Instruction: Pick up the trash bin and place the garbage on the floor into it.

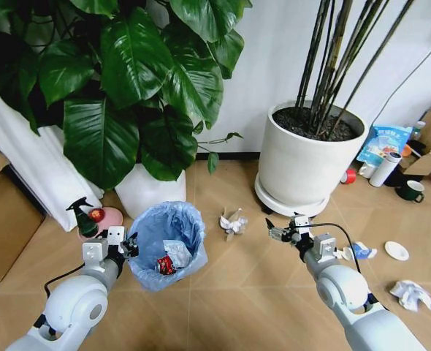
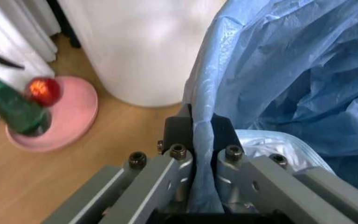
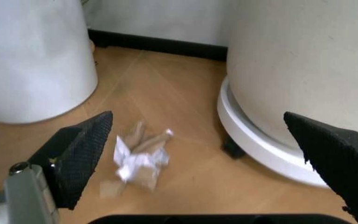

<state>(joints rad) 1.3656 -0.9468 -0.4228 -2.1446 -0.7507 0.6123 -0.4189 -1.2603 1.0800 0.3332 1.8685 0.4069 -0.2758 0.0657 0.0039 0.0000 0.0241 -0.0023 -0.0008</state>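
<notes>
Crinkly translucent plastic trash bin (image 1: 168, 238) liner

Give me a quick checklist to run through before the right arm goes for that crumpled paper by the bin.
1. Left tool shut on the trash bin rim: ok, the blue liner is pinched between its fingers.
2. Right tool open: ok, fingers spread wide.
3. Crumpled paper lined up with the right tool: ok, it lies on the floor between the fingers in the right wrist view, and the tool is not touching it.
4. Bin mouth open to receive: ok, with a red wrapper and white scraps already inside.
5. Clearance from the big white planter: cannot tell, its base sits close beside the paper.
6. Bin lifted off the floor: cannot tell.
</notes>
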